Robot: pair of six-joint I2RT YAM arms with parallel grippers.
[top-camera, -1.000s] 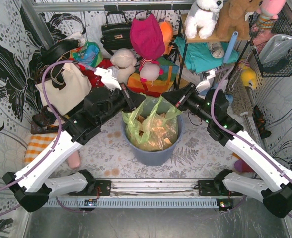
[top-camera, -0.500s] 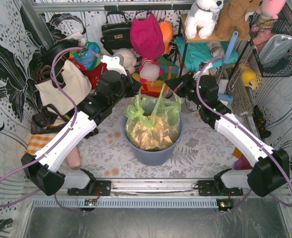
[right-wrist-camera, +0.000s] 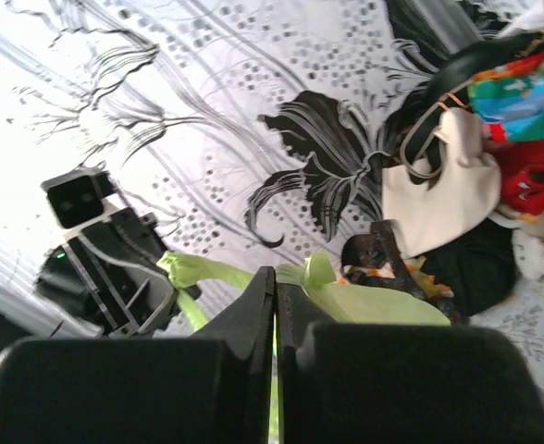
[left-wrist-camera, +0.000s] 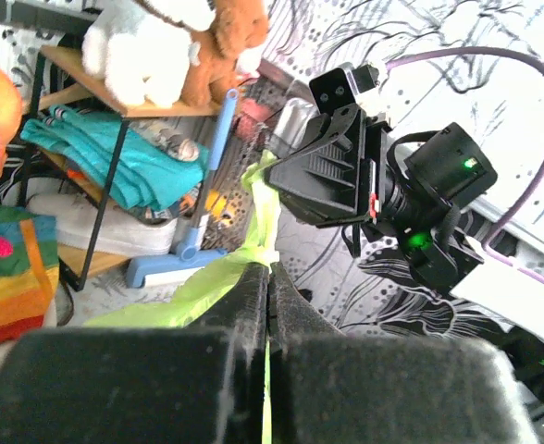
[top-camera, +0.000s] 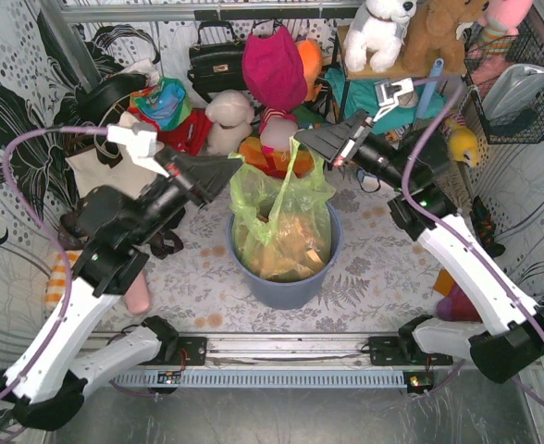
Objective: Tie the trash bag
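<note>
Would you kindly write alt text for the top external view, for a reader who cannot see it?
The left pincer and the right pincer are each shut on an upper corner of the trash bag, holding the two corners raised and apart. The bag sits in a blue bin, tan paper showing through its film.

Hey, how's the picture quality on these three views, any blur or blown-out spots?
Top external: evenly lit and sharp, the trash bag clear. Left wrist: the left gripper near the lens is soft and dark, the wall washed out. Right wrist: the right gripper likewise blurred, the wall upper left blown out.
</note>
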